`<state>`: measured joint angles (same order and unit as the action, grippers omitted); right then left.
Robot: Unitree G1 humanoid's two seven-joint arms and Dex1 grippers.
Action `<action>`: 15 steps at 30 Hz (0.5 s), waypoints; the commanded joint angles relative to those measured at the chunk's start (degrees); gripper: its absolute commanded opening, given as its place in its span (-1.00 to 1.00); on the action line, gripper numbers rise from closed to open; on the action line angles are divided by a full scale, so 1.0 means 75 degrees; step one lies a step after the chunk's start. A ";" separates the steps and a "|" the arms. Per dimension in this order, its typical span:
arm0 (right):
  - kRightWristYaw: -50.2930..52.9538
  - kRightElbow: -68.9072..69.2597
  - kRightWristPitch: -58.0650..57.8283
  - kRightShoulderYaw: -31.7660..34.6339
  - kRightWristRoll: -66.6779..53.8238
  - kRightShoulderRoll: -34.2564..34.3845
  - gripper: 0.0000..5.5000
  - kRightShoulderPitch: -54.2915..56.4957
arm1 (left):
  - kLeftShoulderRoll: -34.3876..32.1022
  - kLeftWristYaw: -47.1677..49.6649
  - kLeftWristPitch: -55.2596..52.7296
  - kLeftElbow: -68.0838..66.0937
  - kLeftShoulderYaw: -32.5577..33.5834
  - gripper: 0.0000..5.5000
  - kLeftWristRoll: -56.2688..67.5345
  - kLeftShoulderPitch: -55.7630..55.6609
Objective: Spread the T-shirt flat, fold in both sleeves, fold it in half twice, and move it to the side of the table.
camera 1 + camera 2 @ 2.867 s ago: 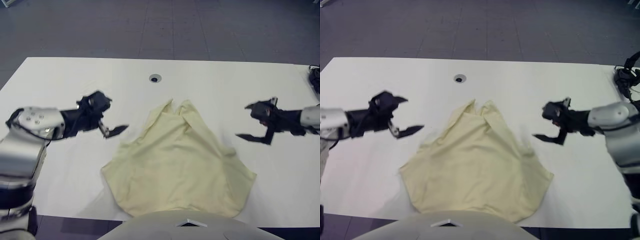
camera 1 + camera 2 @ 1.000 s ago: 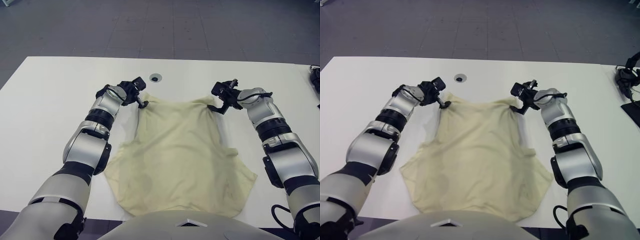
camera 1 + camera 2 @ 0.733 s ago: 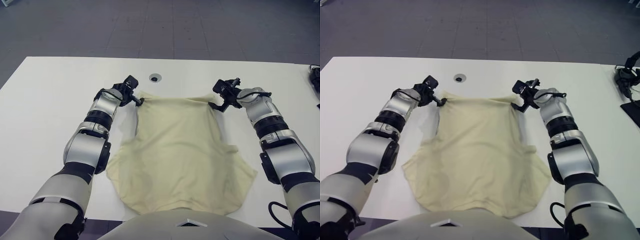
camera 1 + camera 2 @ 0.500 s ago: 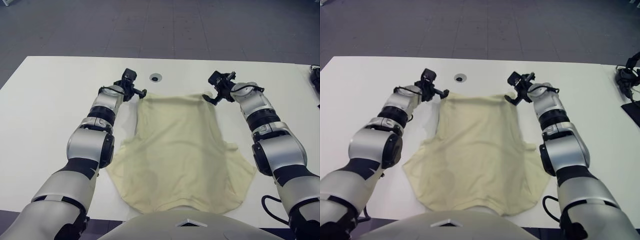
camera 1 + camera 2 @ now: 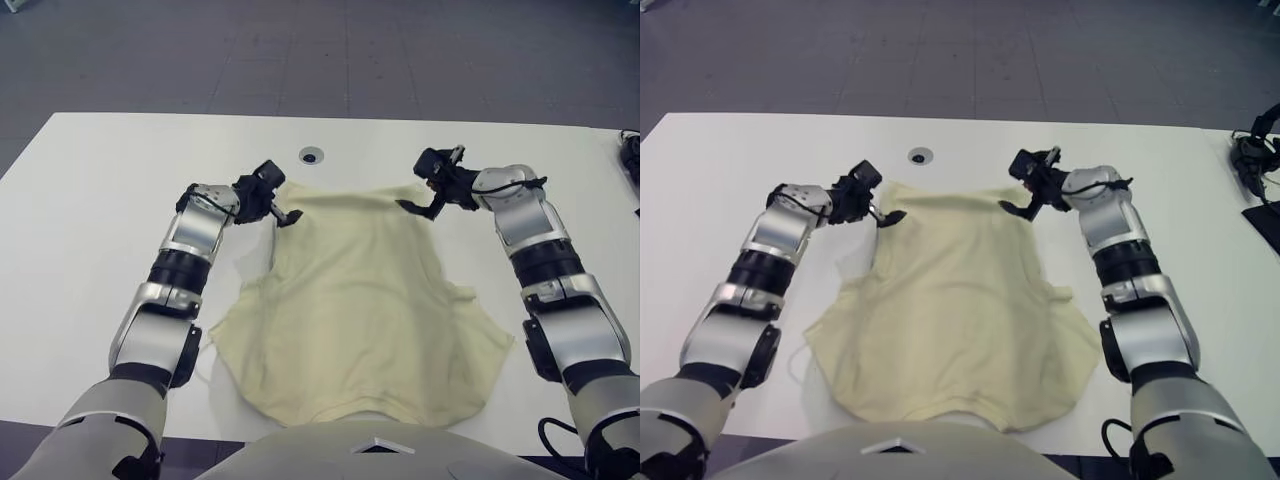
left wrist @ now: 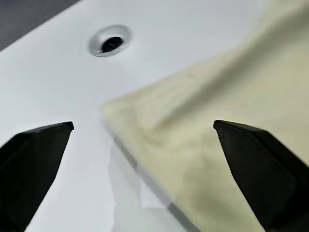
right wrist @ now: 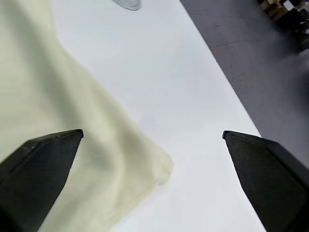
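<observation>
Left eye view: T-shirt lies lengthwise away from robot; left gripper and right gripper spread wide over its far corners

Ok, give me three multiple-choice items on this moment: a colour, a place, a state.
1. What colour is the short-sleeved cloth T-shirt?
A) blue
B) pale yellow
C) grey

2. Where is the small round metal-rimmed hole in the white table?
A) just beyond the shirt's far edge
B) under the shirt
C) by the near edge

3. How do the left claw and right claw stand?
A) both shut on cloth
B) one shut, one open
C) both open

Answers:
1 B, the cloth is pale yellow against the white top.
2 A, it lies bare just past the far edge.
3 C, each wrist view shows fingers wide apart over a shirt corner.
</observation>
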<state>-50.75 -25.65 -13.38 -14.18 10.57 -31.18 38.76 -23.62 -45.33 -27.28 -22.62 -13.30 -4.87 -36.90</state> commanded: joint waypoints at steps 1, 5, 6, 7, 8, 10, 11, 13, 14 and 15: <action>-0.1035 0.1663 -0.0525 -0.0138 -0.0372 -0.0604 0.96 -0.0898 | -0.0865 -0.0634 -0.0739 0.2006 -0.0519 0.96 -0.0239 0.0775; -0.1121 0.1655 -0.0496 -0.0383 -0.0164 -0.0677 0.96 -0.1029 | -0.1187 -0.0501 -0.0582 0.1951 -0.1088 0.96 -0.0887 0.0827; -0.1039 0.1480 -0.0439 -0.0465 -0.0083 -0.0611 0.96 -0.0983 | -0.1181 -0.0437 -0.0473 0.1732 -0.1244 0.96 -0.1062 0.0763; -0.0913 0.1237 -0.0409 -0.0558 0.0018 -0.0493 0.96 -0.0905 | -0.1176 -0.0347 -0.0318 0.1396 -0.1472 0.96 -0.1316 0.0663; -0.0803 0.0987 -0.0363 -0.0666 0.0127 -0.0375 0.96 -0.0821 | -0.1146 -0.0248 -0.0153 0.1031 -0.1688 0.96 -0.1555 0.0553; -0.0604 0.0499 -0.0241 -0.0867 0.0339 -0.0187 0.96 -0.0634 | -0.0959 -0.0086 0.0099 0.0368 -0.1896 0.96 -0.1748 0.0323; -0.0426 0.0174 -0.0096 -0.0995 0.0518 -0.0117 0.96 -0.0502 | -0.0805 0.0003 0.0273 -0.0061 -0.1963 0.96 -0.1796 0.0153; -0.0074 -0.0424 0.0100 -0.1117 0.0745 0.0033 0.96 -0.0246 | -0.0532 0.0213 0.0588 -0.0857 -0.2017 0.96 -0.1879 -0.0175; 0.0165 -0.0815 0.0223 -0.1189 0.0883 0.0122 0.96 -0.0060 | -0.0363 0.0410 0.0788 -0.1399 -0.1998 0.96 -0.1922 -0.0394; 0.0446 -0.1207 0.0317 -0.1208 0.0989 0.0226 0.96 0.0131 | -0.0207 0.0642 0.0999 -0.1961 -0.1965 0.96 -0.1963 -0.0628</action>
<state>-51.11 -27.39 -11.69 -21.31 14.36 -31.12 38.47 -27.84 -42.90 -21.45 -26.88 -26.09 -16.97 -41.34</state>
